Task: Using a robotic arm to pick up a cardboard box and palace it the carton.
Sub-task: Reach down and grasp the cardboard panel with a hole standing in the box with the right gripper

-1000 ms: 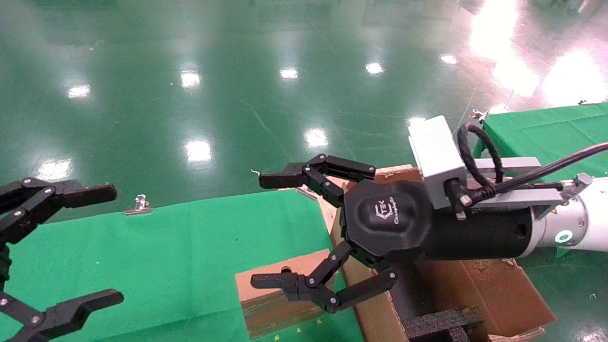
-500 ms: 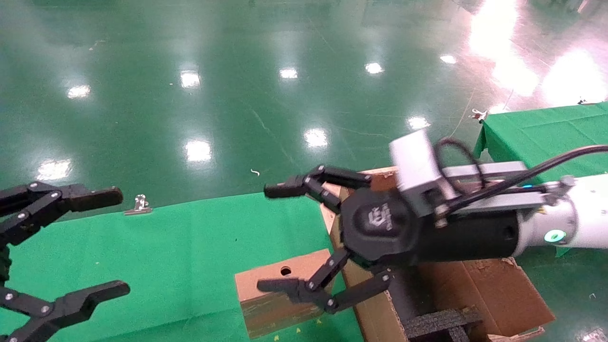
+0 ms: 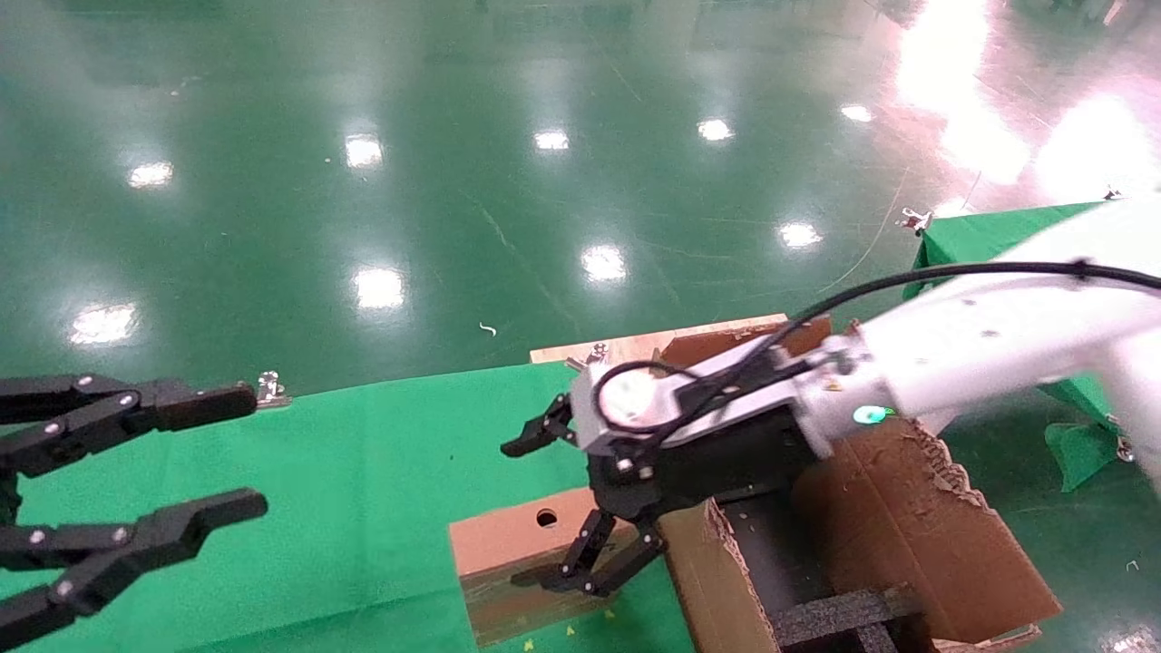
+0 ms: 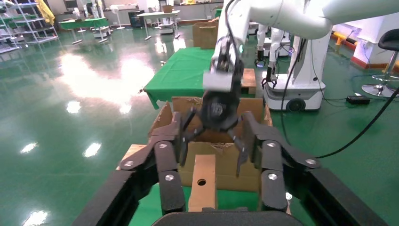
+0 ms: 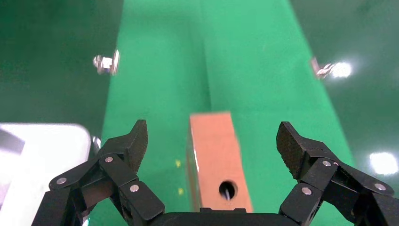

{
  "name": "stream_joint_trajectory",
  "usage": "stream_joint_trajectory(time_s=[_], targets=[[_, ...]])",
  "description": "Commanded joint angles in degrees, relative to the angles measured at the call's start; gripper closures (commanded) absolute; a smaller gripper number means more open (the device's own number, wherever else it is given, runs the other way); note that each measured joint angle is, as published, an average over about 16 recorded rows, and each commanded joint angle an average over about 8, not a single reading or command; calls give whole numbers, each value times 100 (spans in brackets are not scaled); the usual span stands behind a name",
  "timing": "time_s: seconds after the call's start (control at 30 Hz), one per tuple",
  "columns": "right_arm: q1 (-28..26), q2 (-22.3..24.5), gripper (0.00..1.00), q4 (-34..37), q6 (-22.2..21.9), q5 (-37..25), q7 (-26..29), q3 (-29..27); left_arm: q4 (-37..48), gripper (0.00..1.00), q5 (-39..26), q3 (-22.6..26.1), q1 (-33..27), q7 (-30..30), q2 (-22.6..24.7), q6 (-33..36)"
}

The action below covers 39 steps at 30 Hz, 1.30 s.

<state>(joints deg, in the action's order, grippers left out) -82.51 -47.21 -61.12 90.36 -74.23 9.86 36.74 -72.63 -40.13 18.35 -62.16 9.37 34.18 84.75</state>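
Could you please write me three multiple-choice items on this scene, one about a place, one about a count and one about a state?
1. Where does the small cardboard box lie?
A. on the green cloth beside the carton
B. inside the carton
C. on the bare floor

2. How many round holes show in the box's top face?
A. none
B. one
C. three

3. How is the right pincer?
A. shut on the box
B. open, its fingers either side of the box
C. shut and empty

Answers:
1. A: the head view shows the box on the green cloth, next to the large carton.
2. B: the right wrist view shows a single hole near the middle.
3. B: the fingers stand spread with the box between them and a gap on each side. The left pincer hangs open, off to the left.
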Motion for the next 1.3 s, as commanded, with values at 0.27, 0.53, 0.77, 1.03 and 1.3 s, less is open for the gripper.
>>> stream_joint_trajectory(time_s=[0.27, 0.53, 0.77, 1.03, 1.3], targets=[[-768, -706, 0, 948, 14, -815, -468, 982, 0, 100, 1, 1, 0, -1, 0, 0], [-1291, -1236, 0, 1562, 18, -1366, -912, 1743, 0, 99, 2, 2, -1, -1, -1, -1], [-1534, -1573, 2, 1922, 1, -1592, -1193, 2218, 1, 18, 3, 3, 0, -2, -1, -2], [-1606, -1677, 97, 2075, -12, -1623, -1243, 2343, 2, 0, 4, 3, 0, -2, -2, -3], [-1581, -1640, 100, 2012, -11, -1602, -1239, 2298, 2, 0, 4, 3, 0, -2, -2, -3]])
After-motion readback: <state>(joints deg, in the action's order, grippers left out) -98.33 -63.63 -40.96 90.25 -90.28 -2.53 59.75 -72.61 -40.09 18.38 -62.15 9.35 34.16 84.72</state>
